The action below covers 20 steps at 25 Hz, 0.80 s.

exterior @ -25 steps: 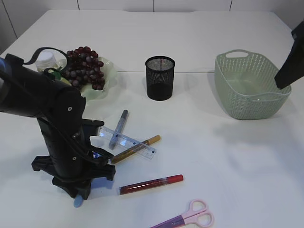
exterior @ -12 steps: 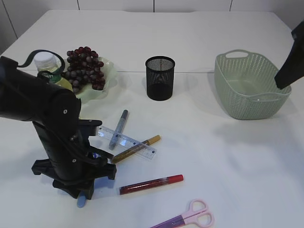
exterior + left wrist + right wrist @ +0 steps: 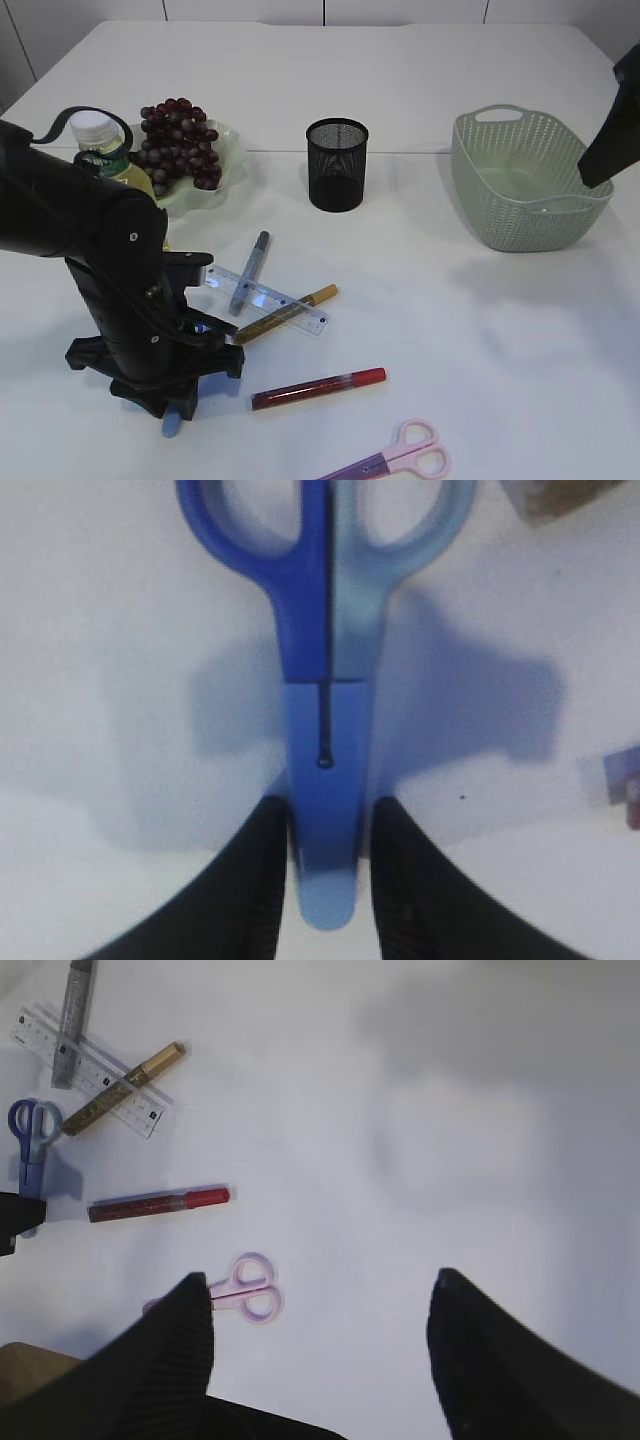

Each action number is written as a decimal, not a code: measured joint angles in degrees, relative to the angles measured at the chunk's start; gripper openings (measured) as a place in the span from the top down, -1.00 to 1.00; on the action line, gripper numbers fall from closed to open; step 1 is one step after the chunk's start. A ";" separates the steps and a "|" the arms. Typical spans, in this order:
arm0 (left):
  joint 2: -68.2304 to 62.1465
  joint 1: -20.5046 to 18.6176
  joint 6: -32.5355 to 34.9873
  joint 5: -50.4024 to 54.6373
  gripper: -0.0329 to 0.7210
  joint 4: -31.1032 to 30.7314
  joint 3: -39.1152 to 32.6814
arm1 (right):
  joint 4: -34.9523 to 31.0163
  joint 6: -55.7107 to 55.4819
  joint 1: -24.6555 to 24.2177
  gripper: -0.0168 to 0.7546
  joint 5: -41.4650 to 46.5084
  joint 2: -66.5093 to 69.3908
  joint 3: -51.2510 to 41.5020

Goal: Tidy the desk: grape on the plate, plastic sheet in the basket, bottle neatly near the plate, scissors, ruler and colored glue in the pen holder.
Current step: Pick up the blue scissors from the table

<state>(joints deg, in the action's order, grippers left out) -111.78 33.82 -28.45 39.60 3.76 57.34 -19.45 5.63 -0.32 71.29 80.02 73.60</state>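
My left gripper [image 3: 328, 815] is part open around the blade end of the blue scissors [image 3: 330, 630], low over the table at the front left [image 3: 172, 420]. The scissors' handles point away from the wrist. My right gripper [image 3: 322, 1282] is open and empty, high over the table. Pink scissors [image 3: 395, 460] lie at the front edge. The clear ruler [image 3: 272, 298] lies on top of a gold glue pen [image 3: 290, 312] and a grey glue pen [image 3: 250, 268]. A red glue pen [image 3: 318, 388] lies nearer the front. Grapes [image 3: 178, 142] sit on the green plate [image 3: 228, 160]. The bottle [image 3: 98, 140] stands beside it. No plastic sheet shows.
The black mesh pen holder [image 3: 337, 164] stands at the middle back. The green basket [image 3: 525, 180] stands at the right, with the right arm [image 3: 612, 130] beside it. The left arm's bulk hides the table around the blue scissors.
My left arm has shifted a little toward the front left, uncovering more of the bottle. The right arm and the loose objects have not moved.
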 joint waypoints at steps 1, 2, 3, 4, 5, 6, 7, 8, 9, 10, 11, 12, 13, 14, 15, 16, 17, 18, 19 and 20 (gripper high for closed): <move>0.00 0.00 0.00 0.00 0.34 0.00 0.00 | 0.00 0.00 0.00 -0.40 0.00 0.00 0.00; 0.00 0.00 0.00 0.00 0.34 0.00 0.00 | 0.00 0.00 0.00 -0.40 0.00 0.00 0.00; 0.00 0.00 0.00 0.11 0.37 0.00 0.00 | 0.00 0.00 0.00 -0.40 0.00 0.00 0.00; 0.00 0.00 0.00 0.20 0.42 0.00 0.00 | 0.00 0.00 0.00 -0.40 0.00 0.00 0.00; 0.00 0.00 0.00 0.34 0.49 0.12 0.00 | 0.00 0.00 0.00 -0.40 0.00 0.00 0.00; 0.00 0.00 0.00 0.33 0.53 0.34 0.00 | -0.04 0.00 0.00 -0.40 0.00 0.00 0.00; 0.00 0.00 0.00 0.33 0.57 0.44 0.00 | -0.13 0.00 0.00 -0.40 0.00 0.00 0.00; 0.00 0.00 0.00 0.33 0.58 0.44 0.00 | -0.13 0.00 0.00 -0.40 0.00 0.00 0.00; 0.00 0.00 0.00 0.36 0.59 0.44 0.00 | -0.13 0.00 0.00 -0.40 0.00 0.00 0.00; 0.00 0.00 0.00 0.36 0.59 0.44 0.00 | -0.13 0.00 0.00 -0.40 0.00 0.00 0.00; 0.00 0.00 0.00 0.47 0.59 0.46 0.00 | -0.17 0.00 0.00 -0.40 0.00 0.00 0.00; 0.00 0.00 0.00 0.46 0.59 0.46 0.00 | -0.26 0.00 0.00 -0.40 0.00 0.00 0.00; 0.00 0.00 0.00 0.46 0.59 0.57 0.00 | -0.26 0.00 0.00 -0.40 0.00 0.00 0.00; 0.00 0.00 0.00 0.46 0.59 0.57 0.00 | -0.26 0.00 0.00 -0.40 0.00 0.00 0.00; 0.03 0.00 0.00 0.72 0.59 0.57 0.00 | -0.26 0.00 0.00 -0.40 0.00 0.00 0.00; 0.03 0.00 0.00 0.74 0.59 0.57 0.00 | -0.26 0.00 0.00 -0.40 0.00 0.00 0.00; 0.03 0.00 0.00 0.88 0.59 0.57 0.00 | -0.26 0.00 0.00 -0.40 0.00 0.00 0.00; 0.03 0.00 0.00 1.26 0.59 0.57 0.00 | -0.26 0.00 0.00 -0.40 0.00 0.00 0.00; 0.03 0.00 0.00 1.96 0.59 0.70 0.00 | -0.26 0.00 0.00 -0.40 0.00 0.00 0.00; 0.03 0.00 0.00 2.61 0.59 0.94 0.00 | -0.26 0.00 0.00 -0.40 0.00 0.00 0.00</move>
<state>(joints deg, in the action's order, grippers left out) -111.75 33.82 -28.45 42.21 4.71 57.34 -19.71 5.63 -0.32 71.29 80.02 73.60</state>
